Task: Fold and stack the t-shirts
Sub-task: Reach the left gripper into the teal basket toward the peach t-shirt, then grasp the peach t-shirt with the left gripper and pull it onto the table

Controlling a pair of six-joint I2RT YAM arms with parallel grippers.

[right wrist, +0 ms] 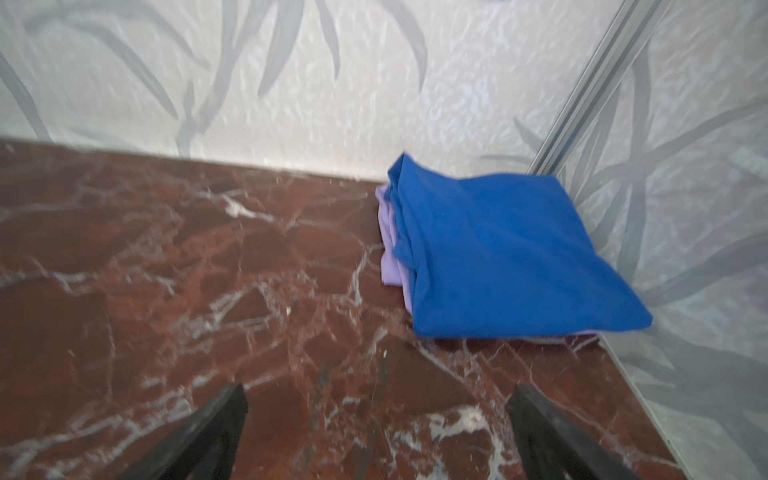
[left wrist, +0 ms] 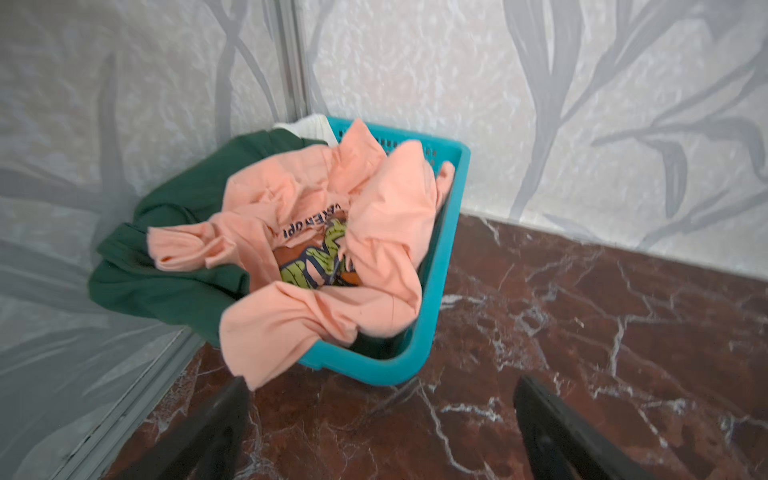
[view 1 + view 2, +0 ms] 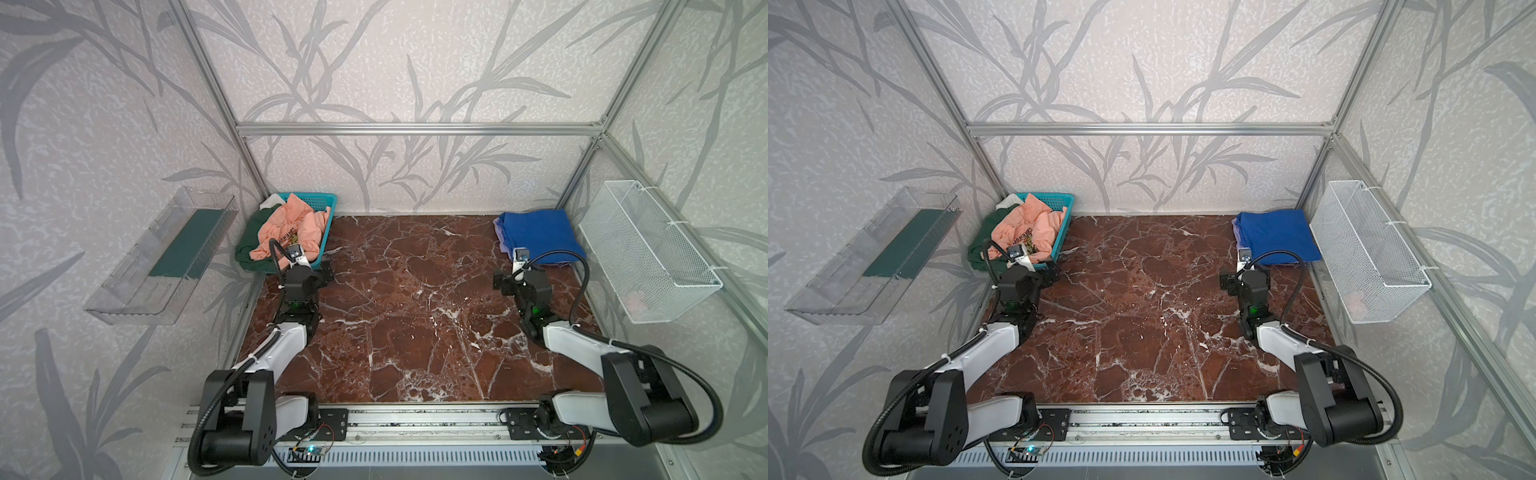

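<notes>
The peach tee [image 2: 386, 208] lies crumpled on top in the basket [image 2: 440, 266], in the far left corner of the table [image 3: 415, 311], its printed front bunched into the middle and one flap spilling over the near rim. A green tee [image 2: 178, 266] droops over the basket's wall side, partly under the peach one, and a bit of a white tee [image 2: 309, 126] shows at the back. Across the table, in the far right corner, a blue tee [image 1: 498, 249] sits folded on a lilac tee [image 1: 388, 249].

The left claw [image 2: 380, 386] hangs just short of the basket, jaws spread wide, holding nothing. The right claw [image 1: 376, 390] faces the folded pile, equally wide and empty.

To my eye the job now is fetching the peach tee. I'd pinch that overhanging flap or a high ridge, one layer only, and lift straight up until it clears the rim. The green tee could snag and come along, and the light basket may drag. Then spread it on the bare middle, the right claw taking the other shoulder.
</notes>
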